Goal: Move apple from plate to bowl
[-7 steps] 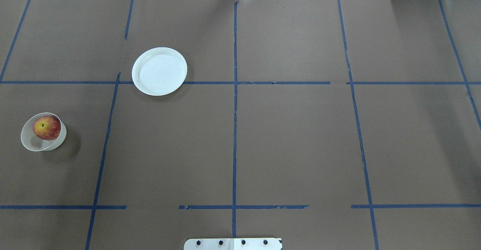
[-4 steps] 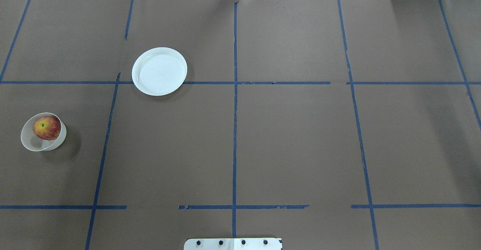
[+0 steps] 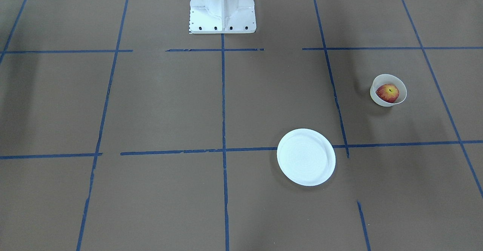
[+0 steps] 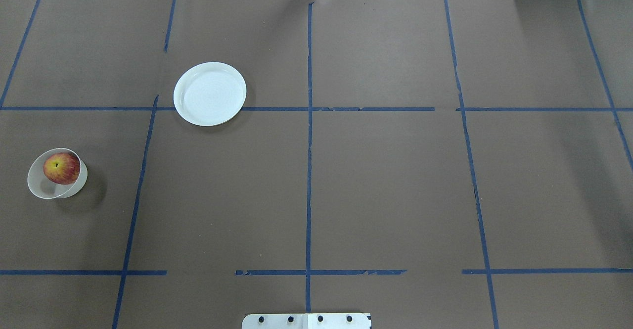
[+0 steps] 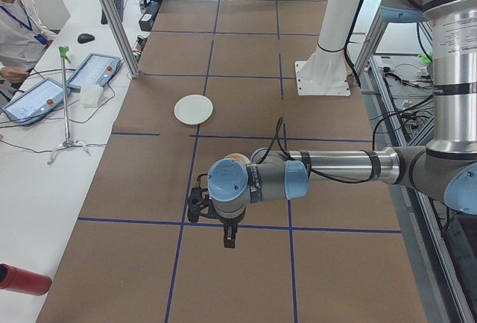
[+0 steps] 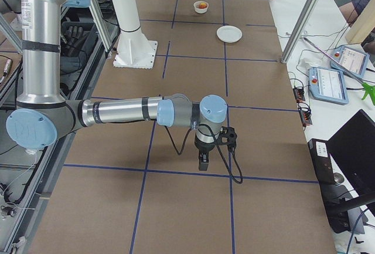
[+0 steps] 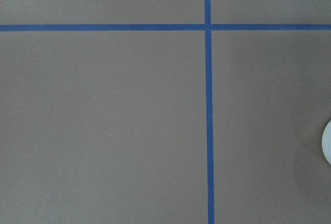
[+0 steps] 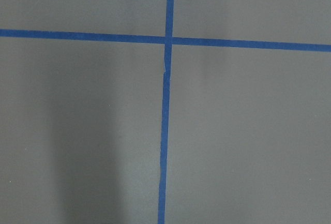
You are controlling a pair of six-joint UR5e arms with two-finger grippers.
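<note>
The red and yellow apple (image 4: 61,168) sits inside the small cream bowl (image 4: 48,189) at the table's left; it also shows in the front view (image 3: 387,93). The flat white plate (image 4: 209,93) lies bare, farther back and to the right of the bowl. Neither gripper shows in the overhead or front view. The left gripper (image 5: 228,238) hangs above the table near the bowl, in the exterior left view only. The right gripper (image 6: 203,162) shows in the exterior right view only. I cannot tell whether either is open or shut.
The brown table cover carries blue tape lines. The robot's white base (image 3: 222,5) stands at the near middle edge. A side bench holds tablets (image 5: 91,71) with an operator (image 5: 19,17) beside it, and metal posts (image 5: 112,17) stand at the table's far edge.
</note>
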